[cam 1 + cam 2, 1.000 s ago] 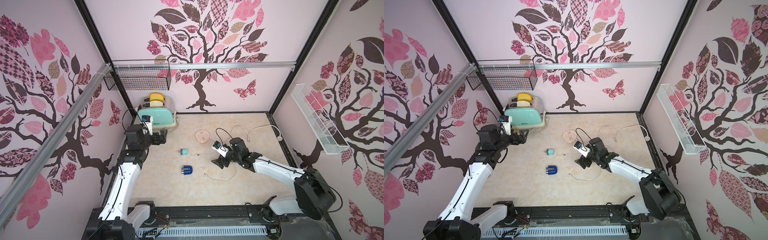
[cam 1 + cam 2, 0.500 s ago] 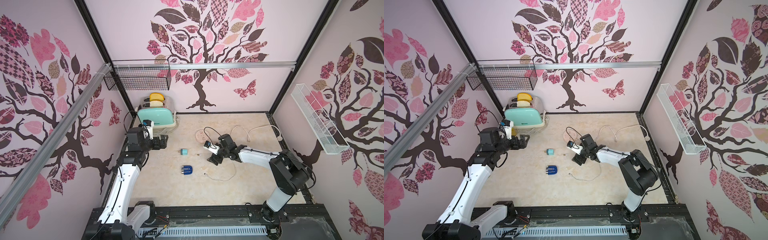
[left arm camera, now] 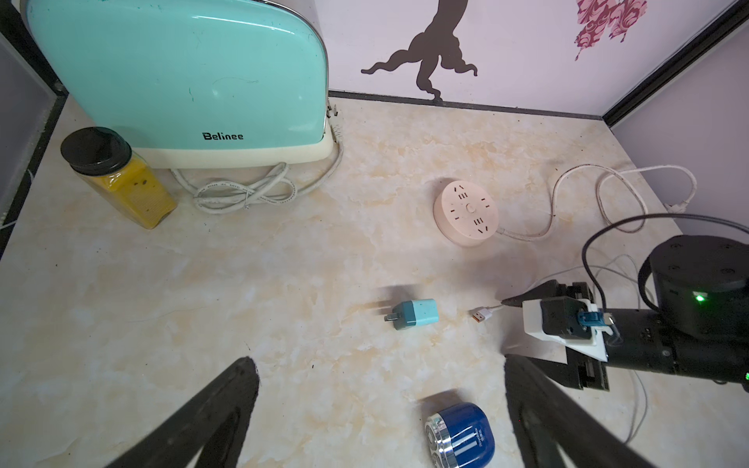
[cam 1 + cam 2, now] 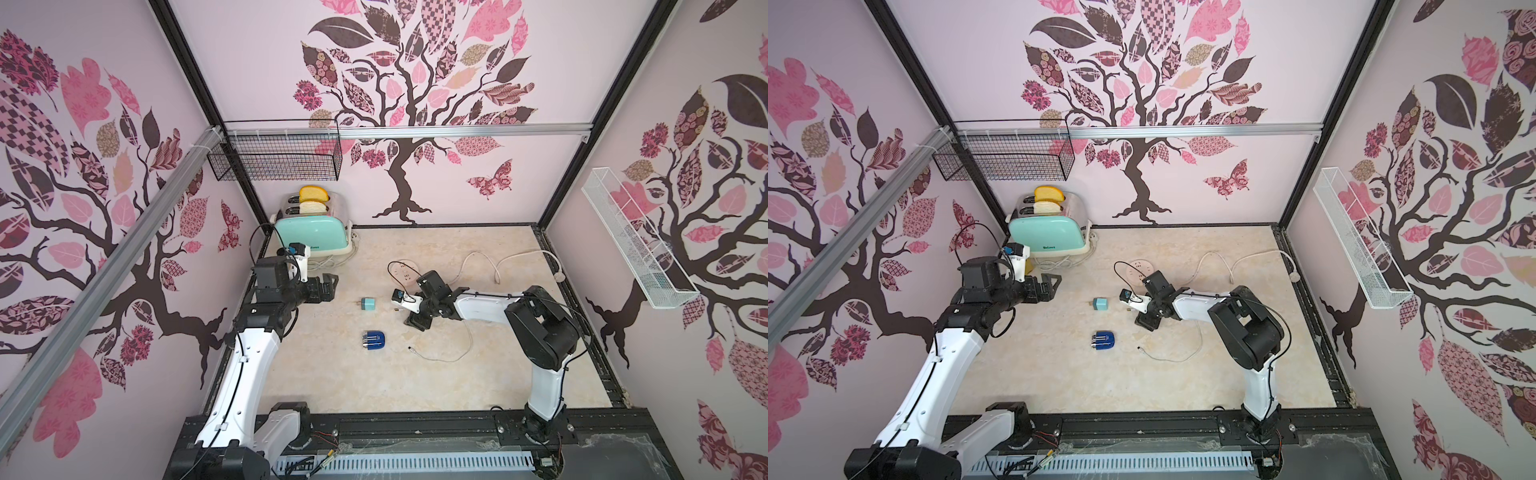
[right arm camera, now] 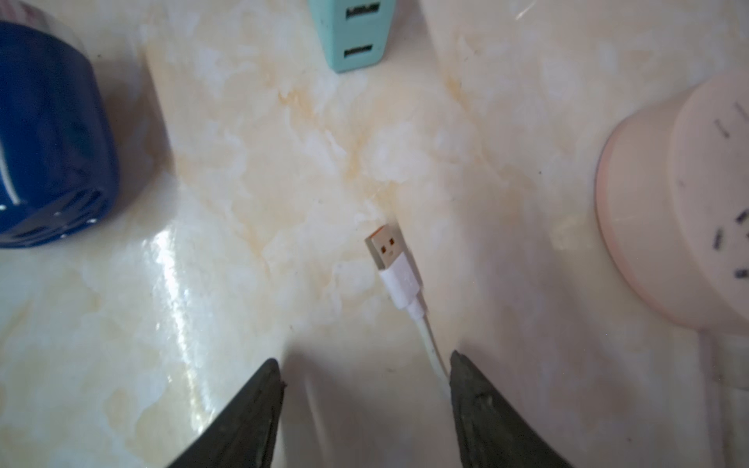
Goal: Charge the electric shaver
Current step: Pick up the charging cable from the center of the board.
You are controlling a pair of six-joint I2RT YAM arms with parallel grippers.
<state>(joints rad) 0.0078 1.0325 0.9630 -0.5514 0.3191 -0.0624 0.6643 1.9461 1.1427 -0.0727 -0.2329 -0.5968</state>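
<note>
**A:** How did the right jaws stand?
**B:** Partly apart, low over the worktop (image 4: pixel 415 386), with nothing clamped. The thin white cable (image 5: pixel 433 352) ran in between the fingers (image 5: pixel 486 417), close against the inner face of one. Its USB plug (image 5: pixel 392 259) lay flat just beyond the tips, pointing roughly toward the teal adapter (image 5: pixel 356 32).
**A:** And the left jaws?
**B:** Spread wide and empty, held above the worktop in front of the toaster (image 4: pixel 309 235), well apart from everything.
**A:** Where was the electric shaver (image 4: pixel 374 340)?
**B:** On its side on bare worktop between the two arms, nearer the front edge than the adapter. Nothing touched it, and its silver head faced the left arm's side.
**A:** The rest of the surface?
**B:** Cream, marbled and glossy. The round pale-pink power strip (image 3: pixel 466 212) sat behind the right wrist, its cord (image 3: pixel 567 194) looping toward the right wall. The toaster stood in the back left corner with two bread slices (image 4: pixel 313 199) up, and a black-lidded jar (image 3: pixel 121 182) of yellow contents stood beside it.
**A:** And the room?
**B:** Pale pink walls (image 4: pixel 519 174) with tree decals. A black wire basket (image 4: pixel 278 160) hung above the toaster, a white wire basket (image 4: pixel 631 245) on the right wall
</note>
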